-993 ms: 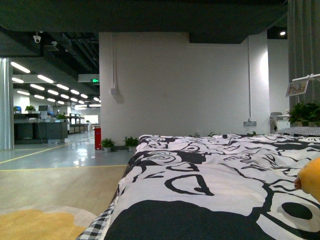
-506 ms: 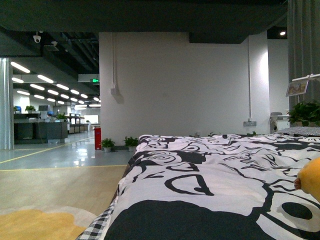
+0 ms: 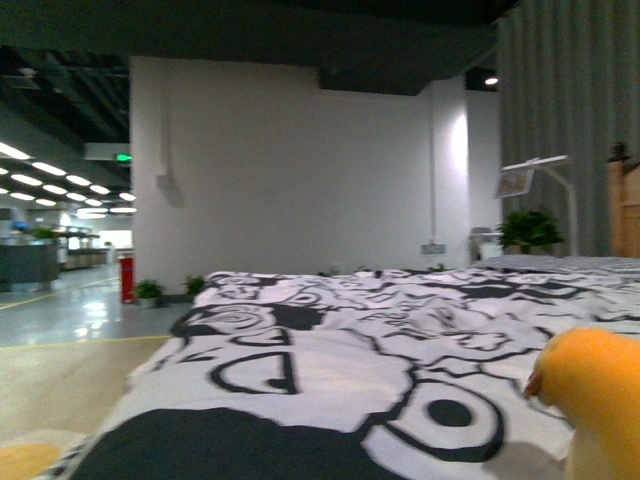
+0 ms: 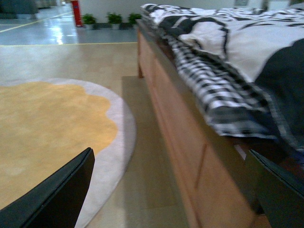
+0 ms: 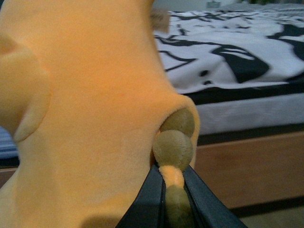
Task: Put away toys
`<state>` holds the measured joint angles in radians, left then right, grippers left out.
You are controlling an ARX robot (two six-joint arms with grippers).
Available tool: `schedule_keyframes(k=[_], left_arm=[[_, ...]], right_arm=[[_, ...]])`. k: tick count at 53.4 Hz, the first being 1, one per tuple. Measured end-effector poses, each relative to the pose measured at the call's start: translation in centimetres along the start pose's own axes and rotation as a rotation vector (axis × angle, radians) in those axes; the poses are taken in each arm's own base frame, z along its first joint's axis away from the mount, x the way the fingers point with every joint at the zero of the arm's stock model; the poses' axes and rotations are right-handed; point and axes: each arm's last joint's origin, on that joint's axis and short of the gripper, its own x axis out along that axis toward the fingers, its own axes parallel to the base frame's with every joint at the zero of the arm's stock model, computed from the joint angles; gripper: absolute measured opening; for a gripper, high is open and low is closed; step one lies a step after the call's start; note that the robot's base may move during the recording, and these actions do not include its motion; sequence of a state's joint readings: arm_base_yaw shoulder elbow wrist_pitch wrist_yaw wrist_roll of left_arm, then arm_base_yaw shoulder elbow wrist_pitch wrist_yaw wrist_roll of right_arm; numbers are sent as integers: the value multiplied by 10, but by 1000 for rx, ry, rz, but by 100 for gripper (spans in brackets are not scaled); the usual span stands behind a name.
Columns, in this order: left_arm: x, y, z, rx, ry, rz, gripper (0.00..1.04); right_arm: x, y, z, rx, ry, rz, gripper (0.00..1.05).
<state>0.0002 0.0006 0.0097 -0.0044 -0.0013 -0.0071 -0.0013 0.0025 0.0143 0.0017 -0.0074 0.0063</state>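
At near right, before bed [image 3: 330, 380], plush toy [image 3: 592, 400] hanging in right gripper [image 5: 174, 187] — jaws pinching its olive knobbed trim [image 5: 173, 147] (tail, perhaps); right arm nearer. Long axis unclear. Left gripper [image 4: 169, 159] gaping wide, empty, low beside bed. Versus earlier — toy showing larger, further in from right; wall [image 3: 300, 170] sliding left.

left fingers [image 4: 57, 199]: black, wedge-shaped | right fingers [image 5: 145, 206]: dark, smooth (tapered tips)

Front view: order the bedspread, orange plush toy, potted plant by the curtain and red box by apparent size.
1. bedspread
2. orange plush toy, cut off by the frame and enlarged by nearness
3. potted plant
4. red box
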Motion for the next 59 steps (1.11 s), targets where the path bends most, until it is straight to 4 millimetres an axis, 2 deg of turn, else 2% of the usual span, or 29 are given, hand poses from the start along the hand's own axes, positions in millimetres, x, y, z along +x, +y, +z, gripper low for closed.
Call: schedule_keyframes(k=[59], left_arm=[[0,0,0,3,-1,-1,98]], right_arm=[[0,0,-1,-3,8,-10,6]])
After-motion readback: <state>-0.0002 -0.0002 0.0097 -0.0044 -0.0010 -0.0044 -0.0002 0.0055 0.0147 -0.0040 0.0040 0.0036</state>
